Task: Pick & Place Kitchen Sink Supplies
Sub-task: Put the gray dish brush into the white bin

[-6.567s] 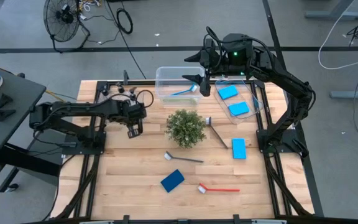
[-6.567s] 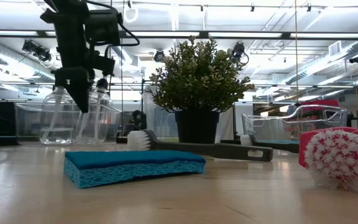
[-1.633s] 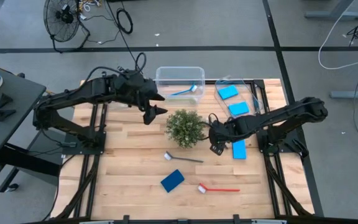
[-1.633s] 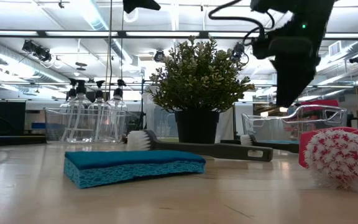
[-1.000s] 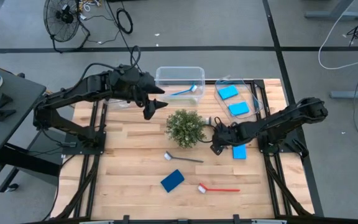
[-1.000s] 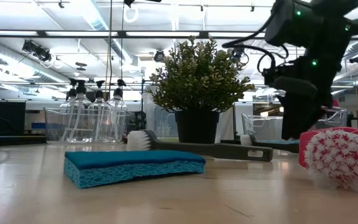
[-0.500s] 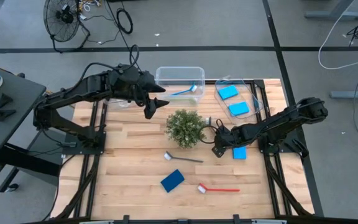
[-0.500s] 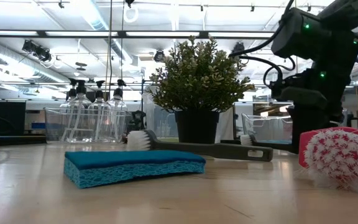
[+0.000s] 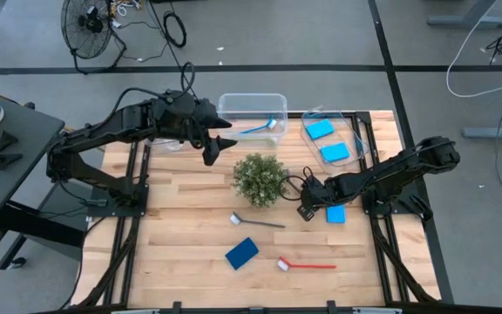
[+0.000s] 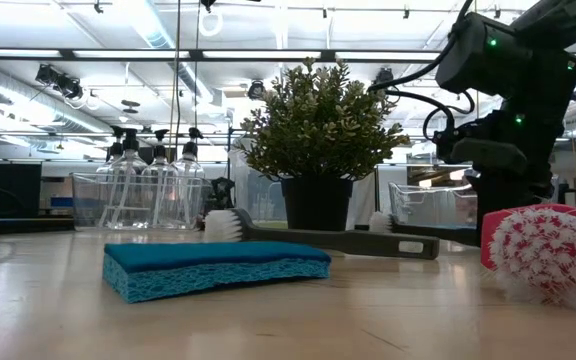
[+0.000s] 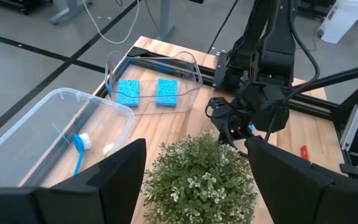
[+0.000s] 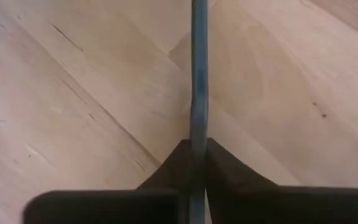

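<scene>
The left gripper [image 9: 217, 146] is held with its fingers spread in the air at about ten o'clock from the potted plant [image 9: 261, 179], beside the clear bin [image 9: 251, 103] that holds a blue dish brush [image 9: 261, 129]. At about three o'clock from the plant, the right gripper [image 9: 307, 209] is down at the worktop [image 9: 181, 235], its fingers pinched on the thin handle of the dark grey dish brush [image 12: 197, 93], whose white head [image 10: 379, 222] is seen low behind the plant pot. The pinch should be judged firm before any lift. The handle should be raised level and clear of the foliage, since a slim handle may pivot between the fingers.
</scene>
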